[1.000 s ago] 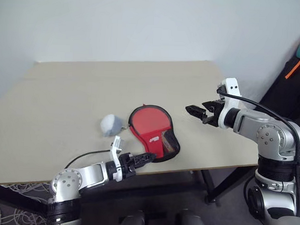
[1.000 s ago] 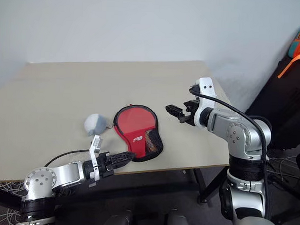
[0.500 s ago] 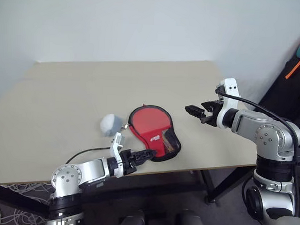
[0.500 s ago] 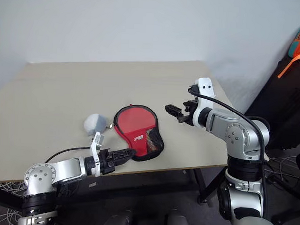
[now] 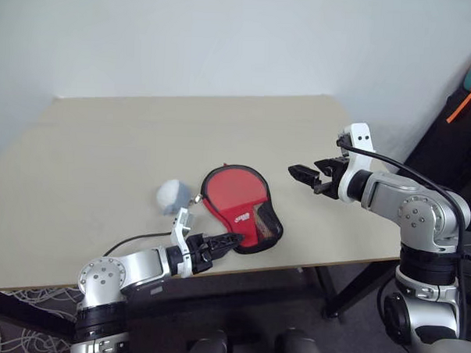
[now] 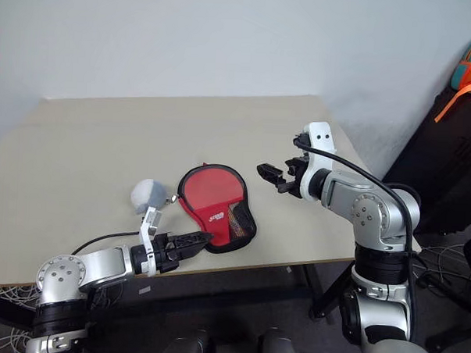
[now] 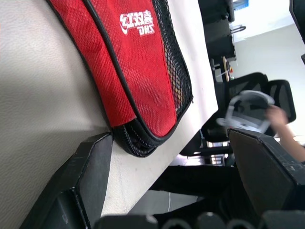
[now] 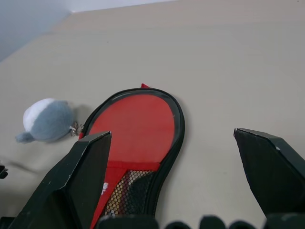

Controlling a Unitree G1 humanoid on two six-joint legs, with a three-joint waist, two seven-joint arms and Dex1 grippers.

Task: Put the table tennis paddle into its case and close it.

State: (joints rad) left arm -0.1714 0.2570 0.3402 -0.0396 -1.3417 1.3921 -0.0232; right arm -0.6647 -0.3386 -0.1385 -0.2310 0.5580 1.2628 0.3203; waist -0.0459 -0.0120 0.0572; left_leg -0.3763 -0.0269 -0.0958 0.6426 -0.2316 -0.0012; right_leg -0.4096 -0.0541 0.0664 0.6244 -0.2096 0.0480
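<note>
The case lies flat on the table near its front edge, black-trimmed, with a red logo panel and a mesh pocket at its narrow end. The table tennis paddle's red face shows inside the round end; its handle is hidden under the panel. My left gripper is low at the front edge, open, its fingers pointing at the case's narrow end and close beside it. My right gripper hovers open above the table to the right of the case, holding nothing.
A pale grey ball-like object rests just left of the case. The table's front edge runs close under the case. Past the right edge stands dark furniture with an orange strap. A person's hand shows by chairs beyond the table.
</note>
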